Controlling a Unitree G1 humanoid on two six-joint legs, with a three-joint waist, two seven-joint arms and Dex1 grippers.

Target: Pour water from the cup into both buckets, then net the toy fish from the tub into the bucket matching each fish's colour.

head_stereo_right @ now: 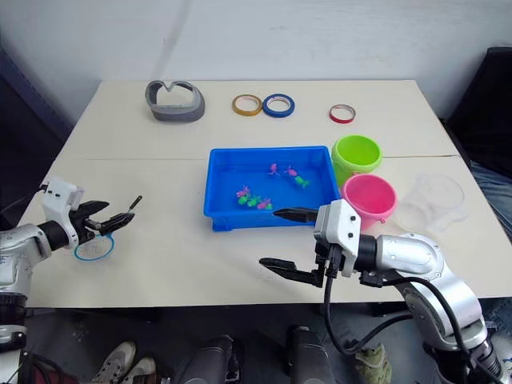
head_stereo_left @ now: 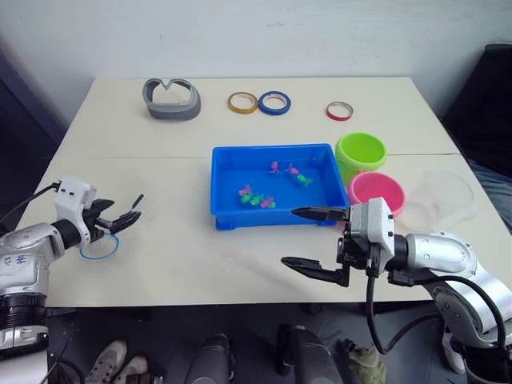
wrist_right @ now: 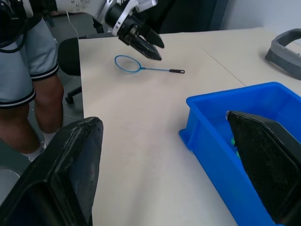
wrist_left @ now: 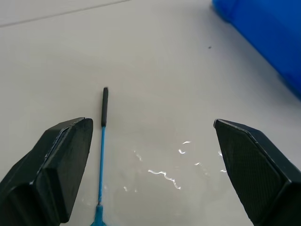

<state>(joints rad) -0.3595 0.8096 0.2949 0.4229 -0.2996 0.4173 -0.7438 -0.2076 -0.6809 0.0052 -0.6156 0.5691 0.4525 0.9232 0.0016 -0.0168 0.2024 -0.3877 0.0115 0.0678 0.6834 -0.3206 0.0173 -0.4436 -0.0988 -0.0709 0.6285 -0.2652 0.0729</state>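
Fingers spread on the left gripper (head_stereo_left: 120,218), hovering over the net (wrist_right: 141,67), well left of the tub (head_stereo_left: 228,180). It should drop and pinch the thin handle squarely. Right gripper (head_stereo_left: 316,240) gapes empty just before the tub.

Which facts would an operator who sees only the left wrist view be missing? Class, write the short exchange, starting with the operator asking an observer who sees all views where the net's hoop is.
Operator: I see just a thin handle. Where is the net's hoop?
Observer: The net lies flat on the table, its hoop under the open left gripper.
Operator: What is in the blue tub?
Observer: Pink and green toy fish sit in the tub.
Operator: Where is the other arm?
Observer: The right gripper hovers open by the tub's near edge, with the pink bucket close behind it.
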